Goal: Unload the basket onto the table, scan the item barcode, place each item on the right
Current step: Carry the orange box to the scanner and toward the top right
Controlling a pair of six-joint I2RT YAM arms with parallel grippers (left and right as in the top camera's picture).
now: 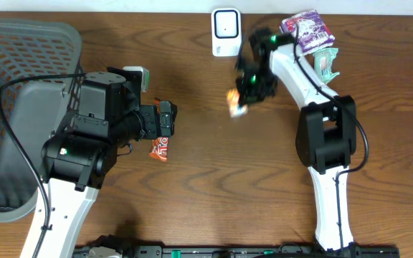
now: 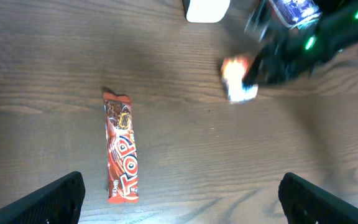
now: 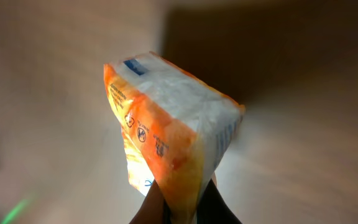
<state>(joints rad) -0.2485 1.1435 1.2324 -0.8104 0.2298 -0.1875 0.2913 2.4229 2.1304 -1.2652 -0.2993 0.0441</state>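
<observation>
Your right fingers (image 3: 221, 208) are together, clamped on one end of the orange-white packet (image 3: 166, 124). Its long axis runs straight out from the fingertips, so the free end leads. In the overhead view the packet is off the tabletop (image 1: 206, 193), w/ the scanner (image 1: 226, 31) close by: further from the arm bases and a bit to the left of the packet. That offset is what the next move turns on. The right arm is far nearer the scanner than the left, so it's prob. the one to present the item.

Barcode side: can't tell. There's small print on the orange face and blue print near the far end, but the wrist view is too soft to make out any bars, so you may need to roll the wrist.

Left fingers (image 2: 55, 199) are wide apart, holding nothing, hovering over a red candy bar (image 2: 120, 149) lying flat btw them, not touching it.
</observation>
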